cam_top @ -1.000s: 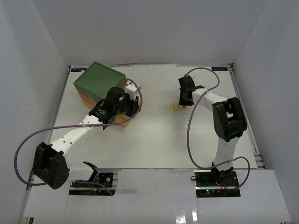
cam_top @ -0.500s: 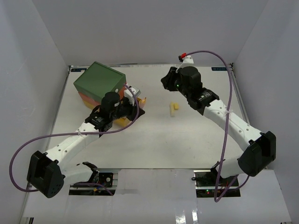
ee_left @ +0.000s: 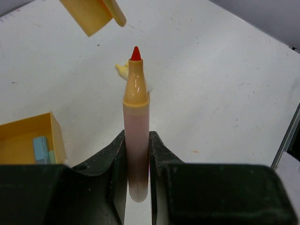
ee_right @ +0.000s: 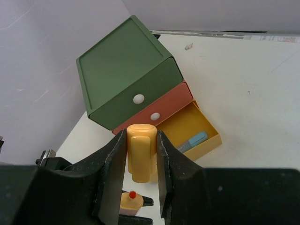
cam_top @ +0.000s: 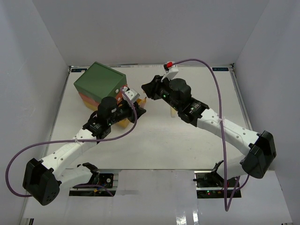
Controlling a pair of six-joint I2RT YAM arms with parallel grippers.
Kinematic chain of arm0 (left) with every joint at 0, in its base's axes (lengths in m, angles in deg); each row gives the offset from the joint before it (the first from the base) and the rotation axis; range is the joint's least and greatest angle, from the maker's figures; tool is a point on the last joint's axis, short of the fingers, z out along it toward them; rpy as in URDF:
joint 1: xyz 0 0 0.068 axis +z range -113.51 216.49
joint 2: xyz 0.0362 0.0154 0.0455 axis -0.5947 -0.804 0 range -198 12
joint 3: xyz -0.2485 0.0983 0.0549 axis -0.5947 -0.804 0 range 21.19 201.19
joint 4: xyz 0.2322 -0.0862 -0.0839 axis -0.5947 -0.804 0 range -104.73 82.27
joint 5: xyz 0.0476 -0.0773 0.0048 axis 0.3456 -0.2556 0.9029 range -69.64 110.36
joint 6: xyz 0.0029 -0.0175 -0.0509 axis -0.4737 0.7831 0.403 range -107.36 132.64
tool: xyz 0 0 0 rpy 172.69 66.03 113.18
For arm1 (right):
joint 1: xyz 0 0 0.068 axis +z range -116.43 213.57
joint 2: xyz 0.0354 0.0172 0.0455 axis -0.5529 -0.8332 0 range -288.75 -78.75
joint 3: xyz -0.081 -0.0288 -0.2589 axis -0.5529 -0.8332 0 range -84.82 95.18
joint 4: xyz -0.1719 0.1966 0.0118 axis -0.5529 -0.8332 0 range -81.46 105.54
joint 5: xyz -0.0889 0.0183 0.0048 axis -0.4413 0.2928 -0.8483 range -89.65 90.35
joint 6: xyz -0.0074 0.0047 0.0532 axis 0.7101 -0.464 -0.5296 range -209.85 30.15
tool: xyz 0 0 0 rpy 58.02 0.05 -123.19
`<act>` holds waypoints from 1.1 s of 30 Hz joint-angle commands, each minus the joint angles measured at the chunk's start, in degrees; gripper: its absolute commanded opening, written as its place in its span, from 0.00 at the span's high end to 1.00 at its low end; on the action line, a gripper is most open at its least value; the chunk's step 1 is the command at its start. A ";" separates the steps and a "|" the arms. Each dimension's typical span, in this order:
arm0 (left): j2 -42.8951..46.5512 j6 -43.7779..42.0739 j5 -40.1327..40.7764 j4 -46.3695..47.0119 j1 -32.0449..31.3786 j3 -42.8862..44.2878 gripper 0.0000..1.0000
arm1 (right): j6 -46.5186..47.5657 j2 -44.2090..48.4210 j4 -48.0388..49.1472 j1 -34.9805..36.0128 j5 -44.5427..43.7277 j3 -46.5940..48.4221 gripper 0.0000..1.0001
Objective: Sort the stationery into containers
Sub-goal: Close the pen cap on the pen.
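Orange marker clamped in left gripper, yellow cap pinched in right gripper, yellow drawer pulled out

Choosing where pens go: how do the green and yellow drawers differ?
The green drawer is shut; the yellow drawer is pulled open. Green drawer on top, yellow drawer at bottom. Yellow drawer shows a blue pen; green drawer's contents are hidden. Both belong to one chest.

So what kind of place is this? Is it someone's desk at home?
Probably a robot test booth, not a home desk. Plain white walls box in a white table, the left arm and right arm are bolted at its near edge, and purple cables loop off them.
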 commanded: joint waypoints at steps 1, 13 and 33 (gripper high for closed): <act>1.55 0.68 2.15 2.43 -0.26 -0.67 1.00 | -1.34 2.40 6.07 1.15 -3.56 -0.62 0.92; 2.43 3.23 4.88 4.72 -0.26 -2.17 1.00 | -2.48 4.07 8.62 2.55 -5.85 -3.35 0.92; 3.14 3.32 5.84 5.51 -0.26 -2.61 1.00 | -3.01 1.17 8.97 4.31 -9.45 -3.09 0.92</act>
